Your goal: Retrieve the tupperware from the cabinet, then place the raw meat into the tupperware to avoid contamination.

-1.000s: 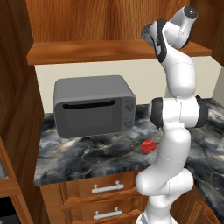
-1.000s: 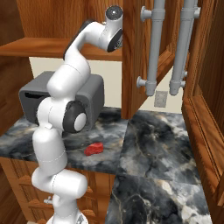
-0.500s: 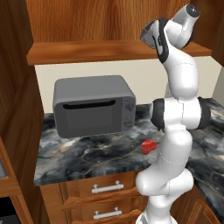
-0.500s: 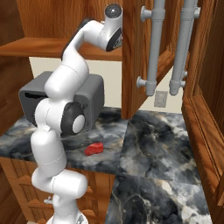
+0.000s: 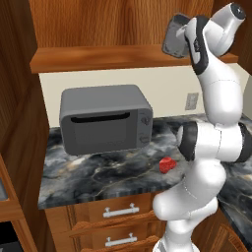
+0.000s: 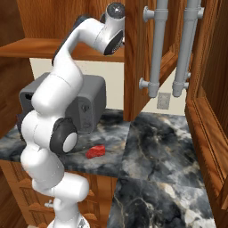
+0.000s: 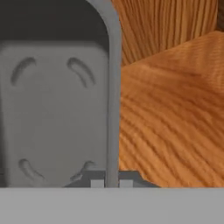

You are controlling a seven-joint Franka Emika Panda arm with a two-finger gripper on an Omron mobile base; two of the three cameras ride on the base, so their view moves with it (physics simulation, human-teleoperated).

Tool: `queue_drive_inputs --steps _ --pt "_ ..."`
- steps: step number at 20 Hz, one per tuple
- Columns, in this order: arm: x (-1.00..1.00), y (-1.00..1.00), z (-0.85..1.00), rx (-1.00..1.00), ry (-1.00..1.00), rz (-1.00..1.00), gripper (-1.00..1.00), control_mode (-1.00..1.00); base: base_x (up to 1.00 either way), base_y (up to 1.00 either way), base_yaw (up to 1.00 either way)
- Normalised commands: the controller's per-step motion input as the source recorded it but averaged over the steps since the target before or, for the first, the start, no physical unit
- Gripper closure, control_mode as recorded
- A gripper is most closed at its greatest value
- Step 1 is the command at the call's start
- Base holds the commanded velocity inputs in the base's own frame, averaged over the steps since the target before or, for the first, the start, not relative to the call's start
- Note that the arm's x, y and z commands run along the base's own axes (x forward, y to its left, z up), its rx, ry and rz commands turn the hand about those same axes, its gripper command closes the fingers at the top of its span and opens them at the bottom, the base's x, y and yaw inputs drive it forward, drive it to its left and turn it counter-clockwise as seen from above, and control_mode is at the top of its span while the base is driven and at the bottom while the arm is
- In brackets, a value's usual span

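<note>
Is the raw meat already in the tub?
No: the raw meat lies bare on the counter right of the microwave, while the tub is up at the gripper.

kitchen | marble counter (image 5: pixel 113 172) | microwave (image 5: pixel 104 119) | wooden drawers (image 5: pixel 115 211) | cabinet (image 6: pixel 147 40) | wall outlet (image 5: pixel 192 101)

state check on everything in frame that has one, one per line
tupperware: lifted off the shelf, tipped on its side, empty, rim pinched in the gripper
raw meat: lying loose on the counter
microwave: door closed
cabinet door: swung open
drawers: shut
</note>
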Motion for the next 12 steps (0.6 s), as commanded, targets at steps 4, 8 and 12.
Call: queue_drive_inputs --steps 4,8,12 --pt "-0.83 0.11 -0.21 -0.07 -0.01 0.18 1.00 -1.00 0.00 0.00 0.00" --pt "-0.82 0.20 -0.25 -0.08 0.00 0.21 1.00 -1.00 0.00 0.00 0.00" --pt "-0.64 0.37 -0.01 -0.05 0.02 0.22 1.00 -1.00 0.00 0.00 0.00"
